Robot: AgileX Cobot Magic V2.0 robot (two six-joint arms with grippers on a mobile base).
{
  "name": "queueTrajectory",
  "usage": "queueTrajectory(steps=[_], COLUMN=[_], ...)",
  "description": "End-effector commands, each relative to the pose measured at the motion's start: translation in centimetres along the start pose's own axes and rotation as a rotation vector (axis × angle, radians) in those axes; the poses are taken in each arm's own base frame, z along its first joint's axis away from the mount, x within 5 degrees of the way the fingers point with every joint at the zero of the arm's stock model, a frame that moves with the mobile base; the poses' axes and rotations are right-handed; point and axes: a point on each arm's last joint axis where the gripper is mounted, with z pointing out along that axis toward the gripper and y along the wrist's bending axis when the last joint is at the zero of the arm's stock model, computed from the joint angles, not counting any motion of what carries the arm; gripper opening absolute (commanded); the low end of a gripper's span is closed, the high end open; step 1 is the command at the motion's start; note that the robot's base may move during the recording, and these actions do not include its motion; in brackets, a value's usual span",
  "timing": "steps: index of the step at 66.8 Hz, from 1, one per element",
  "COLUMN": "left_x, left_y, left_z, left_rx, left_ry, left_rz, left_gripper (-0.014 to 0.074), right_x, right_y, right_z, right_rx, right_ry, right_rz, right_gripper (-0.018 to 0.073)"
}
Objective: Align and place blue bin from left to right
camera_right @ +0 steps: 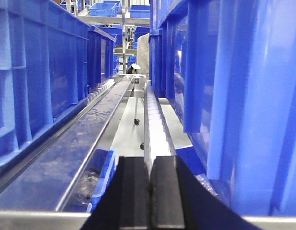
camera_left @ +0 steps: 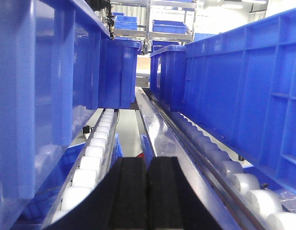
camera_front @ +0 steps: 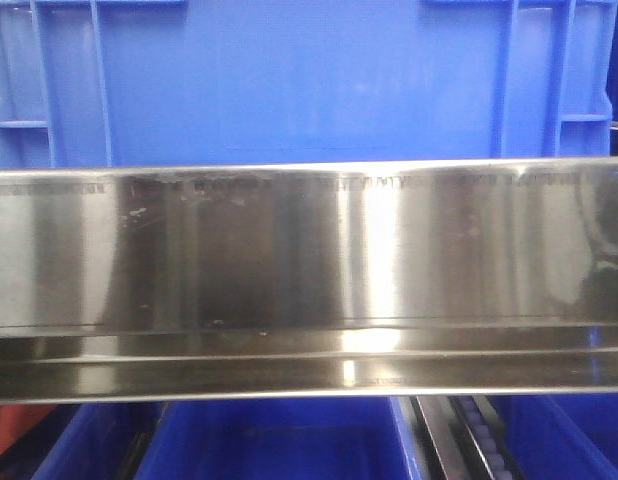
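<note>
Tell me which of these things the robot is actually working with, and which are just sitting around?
Part of the job:
- blue bin, wide flat wall facing the front camera
- left gripper, shut and empty
- right gripper, shut and empty

Just there:
- steel rail in front of the bin
- white conveyor rollers
- darker blue crates below the rail

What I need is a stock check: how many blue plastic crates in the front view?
4: one large bright-blue plastic bin above the shiny steel rail; three partly visible crates below it: left, centre, right. Others may be hidden.

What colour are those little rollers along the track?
White plastic rollers, clearest in the left wrist view.
</note>
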Motion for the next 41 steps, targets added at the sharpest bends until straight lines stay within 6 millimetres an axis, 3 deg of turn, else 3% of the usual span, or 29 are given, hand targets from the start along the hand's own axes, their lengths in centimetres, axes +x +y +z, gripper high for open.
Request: queueTrajectory(steps=[1,41], left_x=[-0.24,-0.24], left_y=[-0.04,-0.04], left_z=[-0.04,-0.04], left_rx=[0.006,0.006], left_ry=[-0.024,-0.024], left_rz=[0.011,0.011], left_gripper=[-0.0111,-0.0111], right_x=[-0.24,-0.24], right_y=[-0.02,-0.02], right_z=[-0.04,-0.04], right_rx=[0.003,0.003], right_ry=[-0.026,-0.026], right_rz=[0.001,0.001], right_gripper=[-0.007,-0.007])
